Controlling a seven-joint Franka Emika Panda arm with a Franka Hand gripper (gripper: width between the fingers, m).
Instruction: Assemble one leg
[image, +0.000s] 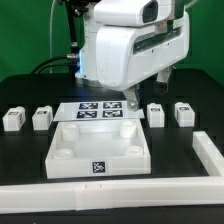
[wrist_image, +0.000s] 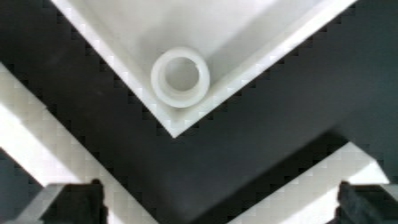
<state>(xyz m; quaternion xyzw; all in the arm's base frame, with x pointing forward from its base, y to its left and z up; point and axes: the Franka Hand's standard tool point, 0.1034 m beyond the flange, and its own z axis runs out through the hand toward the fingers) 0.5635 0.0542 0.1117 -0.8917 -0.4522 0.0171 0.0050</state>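
Four small white legs with tags stand in a row on the black table: two at the exterior view's left (image: 12, 118) (image: 42, 117) and two at its right (image: 156, 114) (image: 184, 112). The large white square panel (image: 70, 160) lies in front of them. My gripper (image: 145, 95) hangs over the panel's far right corner, near the right pair of legs. In the wrist view my gripper (wrist_image: 217, 207) is open and empty, its dark fingertips (wrist_image: 71, 205) set wide apart. Beyond it is a panel corner with a round socket (wrist_image: 180, 77). No leg shows in the wrist view.
The marker board (image: 100, 109) lies behind the panel, partly under the arm. A long white L-shaped rail (image: 208, 158) runs along the front and the exterior view's right of the table.
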